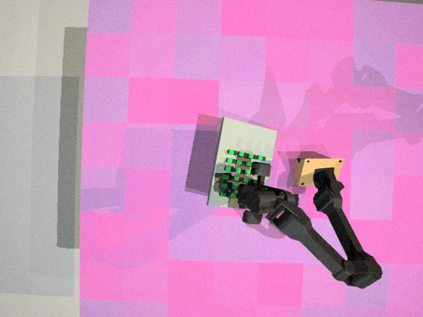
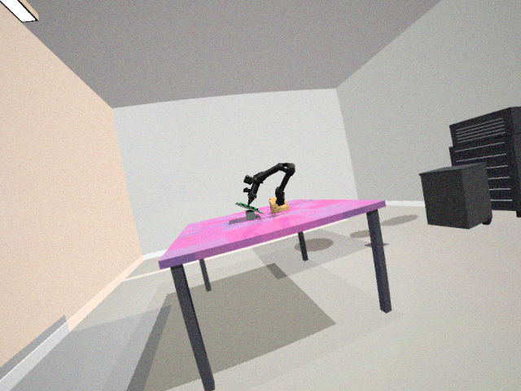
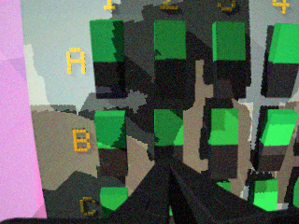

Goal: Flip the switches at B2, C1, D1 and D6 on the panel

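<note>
The tilted pale switch panel (image 1: 249, 133) (image 2: 241, 204) (image 3: 51, 28) carries rocker switches with a green half and a dark half. My gripper (image 1: 236, 191) (image 2: 249, 204) (image 3: 166, 167) is shut and empty, its tips low over the panel at the near, dark end of switch B2 (image 3: 168, 126). The tips cover part of that end; whether they touch it I cannot tell. Switch C1 (image 3: 113, 198) shows only partly at the bottom of the wrist view. Switch D6 (image 1: 260, 158) shows in the top view. D1 is hidden behind the arm there and out of the wrist view.
Switches A2 (image 3: 170, 39), B1 (image 3: 110, 128) and B3 (image 3: 224, 126) stand around the tips. The arm's tan base (image 1: 304, 174) (image 2: 278, 205) is on the pink table (image 1: 153, 102) (image 2: 273, 227), beside the panel. Dark cabinets (image 2: 445, 197) stand on the floor beyond.
</note>
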`<state>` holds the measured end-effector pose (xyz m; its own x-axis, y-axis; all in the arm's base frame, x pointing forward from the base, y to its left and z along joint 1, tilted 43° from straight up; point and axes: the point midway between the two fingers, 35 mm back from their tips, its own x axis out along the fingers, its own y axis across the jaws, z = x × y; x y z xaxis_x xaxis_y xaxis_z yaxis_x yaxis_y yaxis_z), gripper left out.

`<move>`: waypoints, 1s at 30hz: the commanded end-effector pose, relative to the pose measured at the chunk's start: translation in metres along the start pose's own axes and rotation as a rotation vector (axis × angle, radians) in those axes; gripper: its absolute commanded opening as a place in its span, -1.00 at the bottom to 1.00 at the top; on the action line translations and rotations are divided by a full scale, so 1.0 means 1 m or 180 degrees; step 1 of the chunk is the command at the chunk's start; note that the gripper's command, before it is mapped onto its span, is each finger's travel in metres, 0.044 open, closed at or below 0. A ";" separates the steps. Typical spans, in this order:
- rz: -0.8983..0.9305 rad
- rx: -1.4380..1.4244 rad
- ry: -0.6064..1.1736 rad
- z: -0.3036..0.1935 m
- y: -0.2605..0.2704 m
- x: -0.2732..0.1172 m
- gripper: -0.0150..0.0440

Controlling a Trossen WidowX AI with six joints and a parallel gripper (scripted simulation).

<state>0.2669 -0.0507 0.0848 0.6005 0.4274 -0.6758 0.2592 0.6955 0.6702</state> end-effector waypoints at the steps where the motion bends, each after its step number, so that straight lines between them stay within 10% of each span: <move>1: -0.0013 0.0021 0.0005 -0.001 -0.001 0.001 -0.49; 30: -0.0012 0.0021 0.0004 -0.001 -0.001 0.005 -0.49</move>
<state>0.2691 -0.0490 0.0825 0.6007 0.4276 -0.6755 0.2585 0.6957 0.6702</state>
